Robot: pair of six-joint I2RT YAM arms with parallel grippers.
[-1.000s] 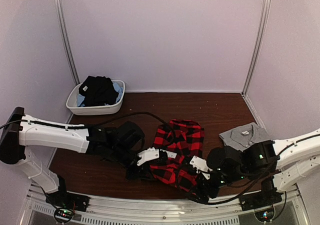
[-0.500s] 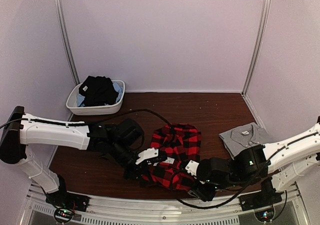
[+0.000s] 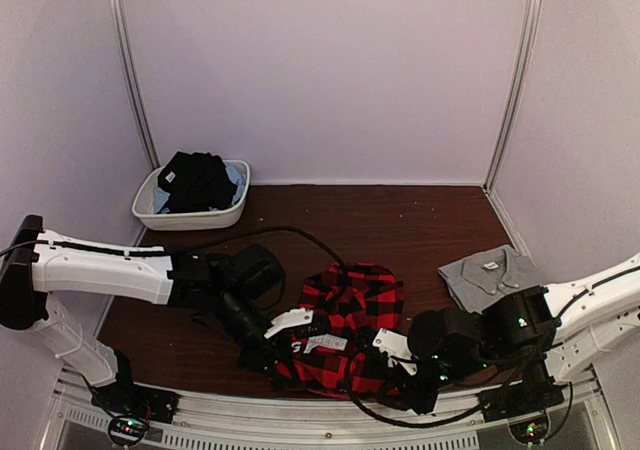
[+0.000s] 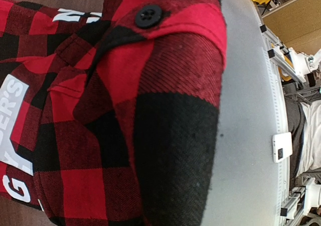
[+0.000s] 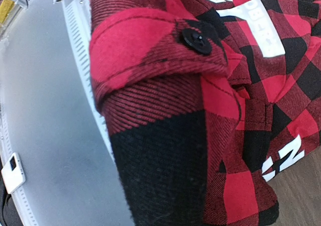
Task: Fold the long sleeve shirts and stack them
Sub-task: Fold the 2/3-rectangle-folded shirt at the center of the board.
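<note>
The red-and-black check flannel shirt (image 3: pixel 347 322) lies bunched at the table's near edge between my two arms. My left gripper (image 3: pixel 283 358) is at its left near corner and is shut on the cloth. My right gripper (image 3: pixel 400 378) is at its right near corner, also shut on the cloth. In the left wrist view the flannel (image 4: pixel 125 125) fills most of the frame and hides the fingers, with a black button (image 4: pixel 148 15) on a cuff. The right wrist view shows the flannel (image 5: pixel 170 150) the same way, with a button (image 5: pixel 196 39). The grey shirt (image 3: pixel 490 272) lies folded at the right.
A white plastic tub (image 3: pixel 190 213) with dark clothes stands at the back left corner. White walls close the table (image 3: pixel 400 220) on three sides. A metal rail (image 3: pixel 330 425) runs along the near edge, just under both grippers.
Both grippers have drawn back toward the near edge, dragging the flannel with them. My right gripper has gone from open to shut on the cloth. The grey shirt has not moved.
</note>
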